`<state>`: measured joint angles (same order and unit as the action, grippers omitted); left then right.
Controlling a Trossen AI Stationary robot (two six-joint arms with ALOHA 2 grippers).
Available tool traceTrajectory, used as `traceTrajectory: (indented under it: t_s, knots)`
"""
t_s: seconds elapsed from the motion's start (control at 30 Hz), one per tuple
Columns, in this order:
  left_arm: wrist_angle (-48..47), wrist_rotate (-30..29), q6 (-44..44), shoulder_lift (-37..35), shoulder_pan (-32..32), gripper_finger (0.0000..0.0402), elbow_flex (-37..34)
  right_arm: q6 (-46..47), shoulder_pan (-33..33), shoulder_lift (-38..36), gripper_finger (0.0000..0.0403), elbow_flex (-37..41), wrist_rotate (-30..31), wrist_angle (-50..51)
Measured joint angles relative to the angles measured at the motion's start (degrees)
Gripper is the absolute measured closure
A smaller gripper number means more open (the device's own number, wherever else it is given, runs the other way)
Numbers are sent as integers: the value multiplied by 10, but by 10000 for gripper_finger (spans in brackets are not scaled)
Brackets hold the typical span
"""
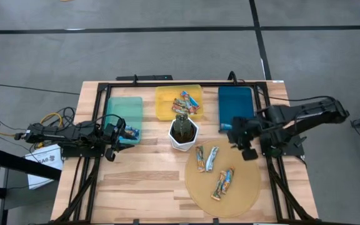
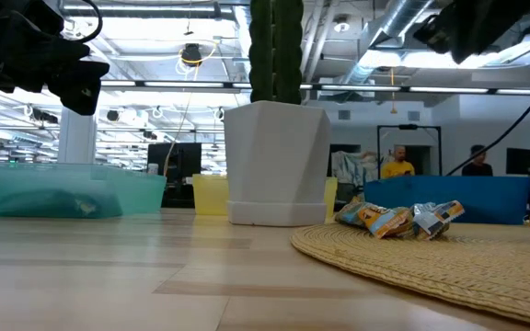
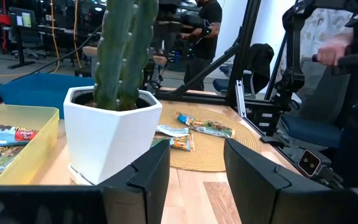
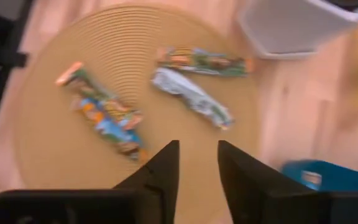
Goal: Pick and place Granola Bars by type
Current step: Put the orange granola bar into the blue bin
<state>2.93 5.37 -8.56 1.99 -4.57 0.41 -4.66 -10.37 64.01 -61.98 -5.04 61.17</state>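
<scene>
Only the high view and the left wrist view show bars (image 1: 189, 103) in the yellow tray (image 1: 165, 99).

no readable text anywhere; print on the bar wrappers (image 4: 107, 118) too blurred, marks on the paper (image 1: 45, 159) by the table too small.

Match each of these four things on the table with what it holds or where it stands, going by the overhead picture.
Things:
1. yellow tray
2. round woven mat
3. white pot
4. blue tray

Descriptions:
A. holds a green cactus
B. stands at the right end of the row of trays
C. four granola bars lie on it
D. middle of the row, a few bars inside

Pairs: 1-D, 2-C, 3-A, 4-B
</scene>
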Motion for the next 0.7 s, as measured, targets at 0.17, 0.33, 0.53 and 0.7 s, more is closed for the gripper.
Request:
traceTrajectory:
  t_s: [0.17,0.33,0.53,0.7]
  knots:
    - [0,0,0,0,0,257,0,23,-85,4,241,0,3,0]
    - [0,0,0,0,0,257,0,16,-170,39,188,0,3,-2]
    - [0,0,0,0,0,257,0,11,-227,115,168,0,5,-3]
    - [0,0,0,0,0,257,0,-26,-230,189,176,0,6,-15]
